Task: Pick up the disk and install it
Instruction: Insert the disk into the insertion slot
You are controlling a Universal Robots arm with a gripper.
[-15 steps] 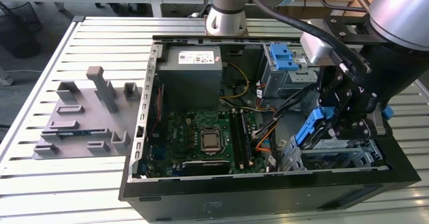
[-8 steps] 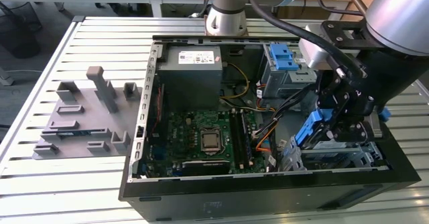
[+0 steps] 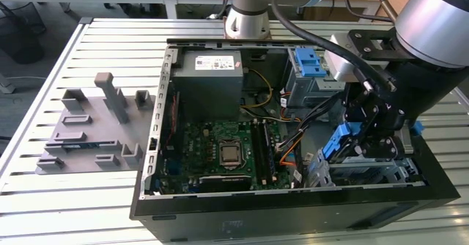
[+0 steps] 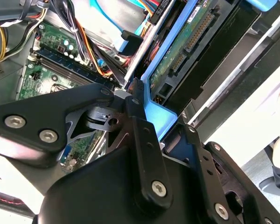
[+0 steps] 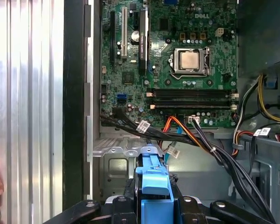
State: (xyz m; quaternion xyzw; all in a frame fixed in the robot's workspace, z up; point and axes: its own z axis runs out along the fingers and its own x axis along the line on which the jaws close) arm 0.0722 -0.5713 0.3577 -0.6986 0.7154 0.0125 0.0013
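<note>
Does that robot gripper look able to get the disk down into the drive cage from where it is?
Probably yes. The gripper is shut on the disk, held on edge right above the drive cage. The cables run beside it, not across.

You can see an open black computer case (image 3: 219, 223) lying on the slatted metal bench (image 3: 73, 201). Inside it is a green motherboard (image 3: 219, 146) and a grey power supply (image 3: 216, 83). A grey plastic holder (image 3: 88, 135) sits on the bench, just beside the case.
</note>
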